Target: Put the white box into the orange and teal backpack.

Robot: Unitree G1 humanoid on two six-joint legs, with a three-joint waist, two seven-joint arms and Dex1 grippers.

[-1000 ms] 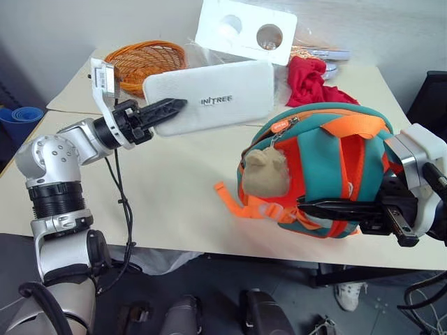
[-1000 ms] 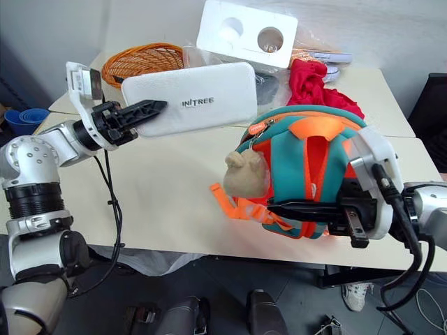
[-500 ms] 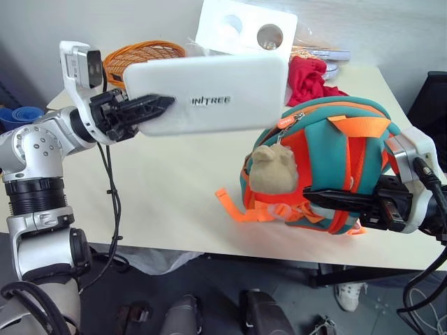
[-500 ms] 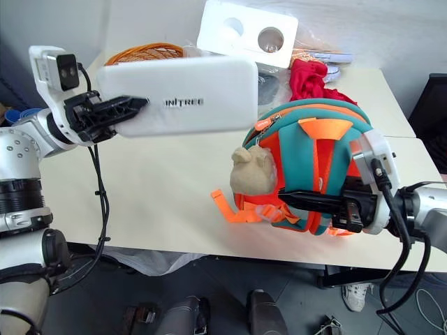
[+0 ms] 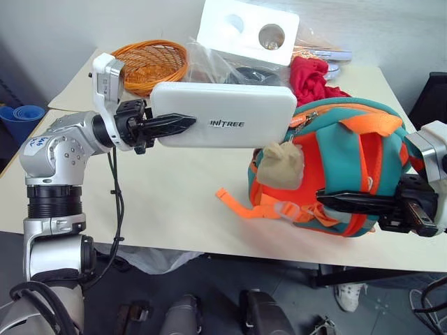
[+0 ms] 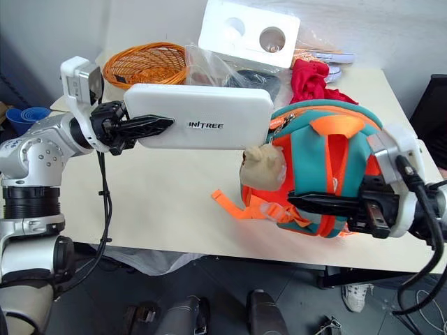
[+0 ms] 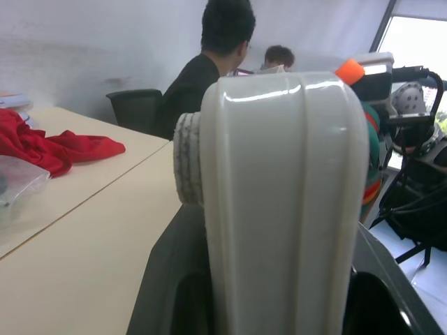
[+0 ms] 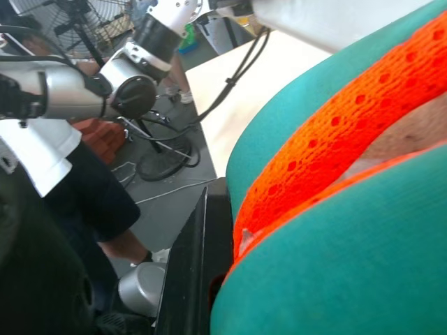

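- White box (image 5: 227, 124) is clamped at one end by the left gripper (image 5: 183, 125), held level above the table (image 5: 167, 202).
- Backpack (image 6: 328, 174) is pinched by the closed right gripper (image 6: 307, 202), box's far end just touching its top.

The white box (image 5: 223, 124) is hiding the backpack (image 5: 335, 174) opening; its far right corner is in full view in front of the backpack.

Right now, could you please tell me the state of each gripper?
Left gripper: closed on the white box, held above the table.
Right gripper: shut on the orange and teal backpack.
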